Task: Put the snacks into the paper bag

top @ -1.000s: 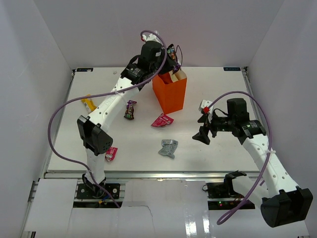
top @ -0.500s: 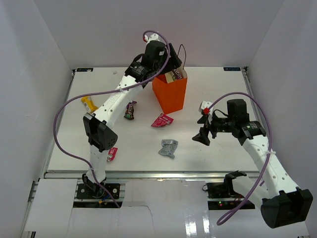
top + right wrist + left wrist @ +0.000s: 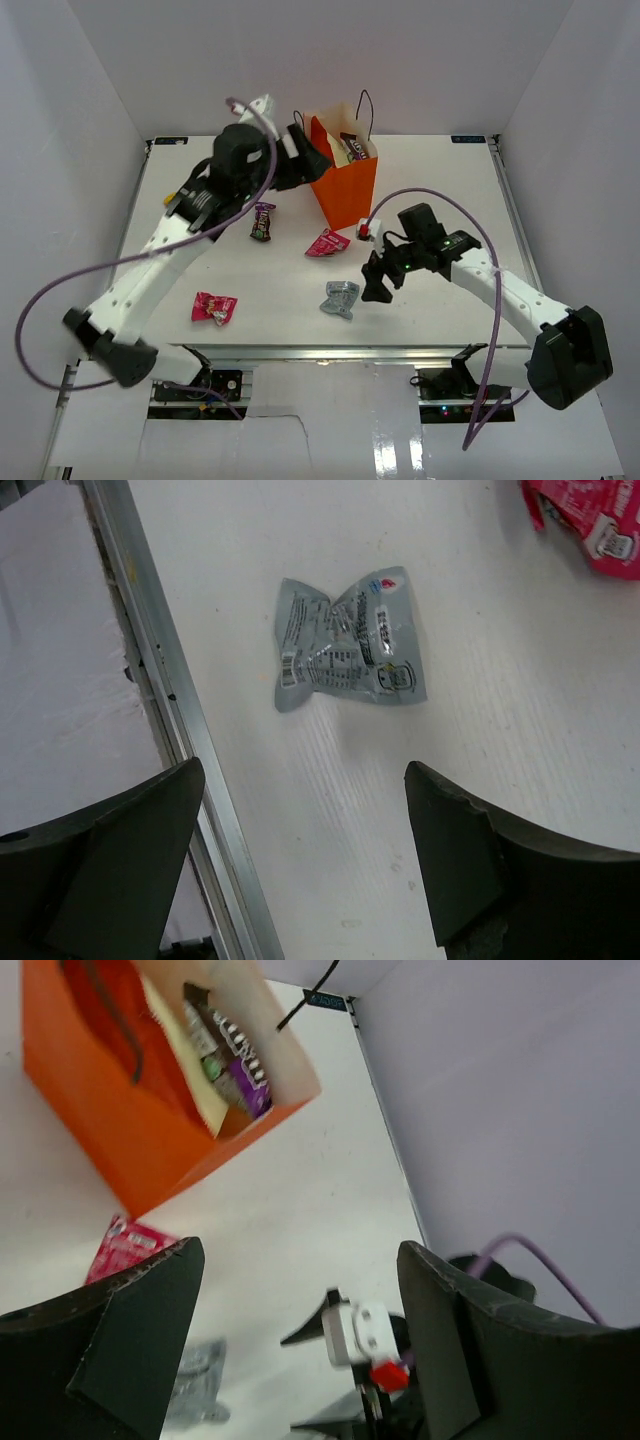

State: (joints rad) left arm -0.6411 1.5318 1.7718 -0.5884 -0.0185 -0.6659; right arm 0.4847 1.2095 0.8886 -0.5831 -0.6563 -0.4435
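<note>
- Step in hand, I judge: fetching the silver packet [image 3: 350, 640], which lies in front of the paper bag [image 3: 345, 185]. The right gripper [image 3: 302, 770] hovers near it, jaws apart and empty.
- The left gripper [image 3: 303, 160] is just left of the bag's mouth, jaws apart, holding nothing.
- Next move: lower, close, carry it to the bag.
- How many snacks are inside the bag is hard to tell.

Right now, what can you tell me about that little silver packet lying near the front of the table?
The silver packet is a small, crinkly, foil-like wrapper, sealed, with fine print and a barcode at one end. Creased and pinched at the middle, it lies flat on the white table near the front metal rail. Nothing touches it; the right gripper hovers close by, jaws open, and a pink packet lies apart, farther back.
</note>
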